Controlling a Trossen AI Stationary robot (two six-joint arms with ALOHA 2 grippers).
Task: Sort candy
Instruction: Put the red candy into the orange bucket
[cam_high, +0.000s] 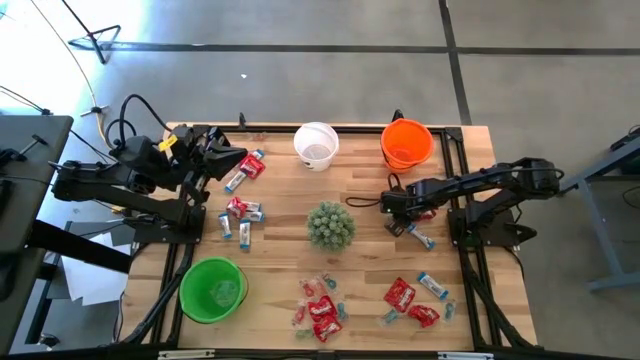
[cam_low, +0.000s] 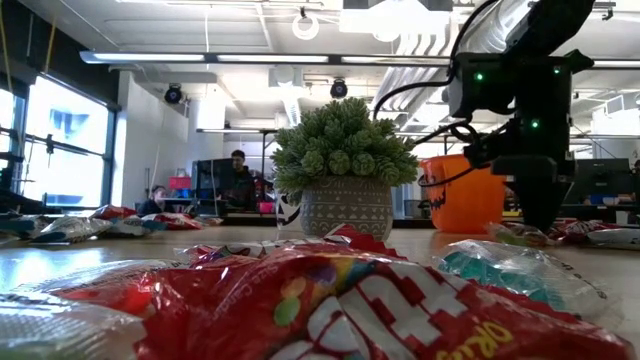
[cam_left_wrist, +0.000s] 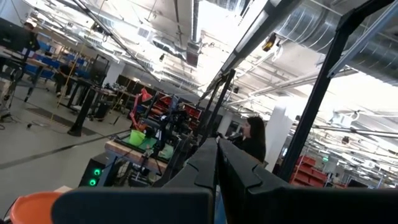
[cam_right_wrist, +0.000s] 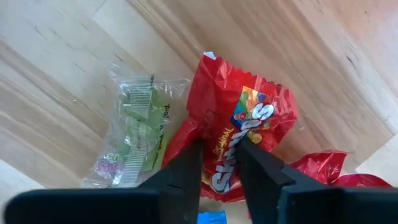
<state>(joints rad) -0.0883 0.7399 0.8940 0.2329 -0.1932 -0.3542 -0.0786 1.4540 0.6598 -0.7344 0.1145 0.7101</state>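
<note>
Right gripper (cam_right_wrist: 219, 163) is seen low over the desk (cam_high: 360, 270), its fingers (cam_right_wrist: 184, 171) nearly closed and pinching a red packet (cam_right_wrist: 239, 134); the packet lies on the wood. A clear green-filled wrapper (cam_right_wrist: 138, 127) is seen just beside it, and another red packet (cam_right_wrist: 320, 168) near it on the other side. In the high view the right gripper (cam_high: 392, 203) is placed below the orange bucket (cam_high: 407, 143), right of the plant (cam_high: 330, 226). Candy (cam_high: 320, 310) is scattered in groups along the near edge, by the green bucket (cam_high: 212, 290), and at centre-left (cam_high: 240, 212). Left gripper (cam_high: 232, 160) is held closed, empty, at the far left corner. The white bucket (cam_high: 316, 145) is set at the far edge.
</note>
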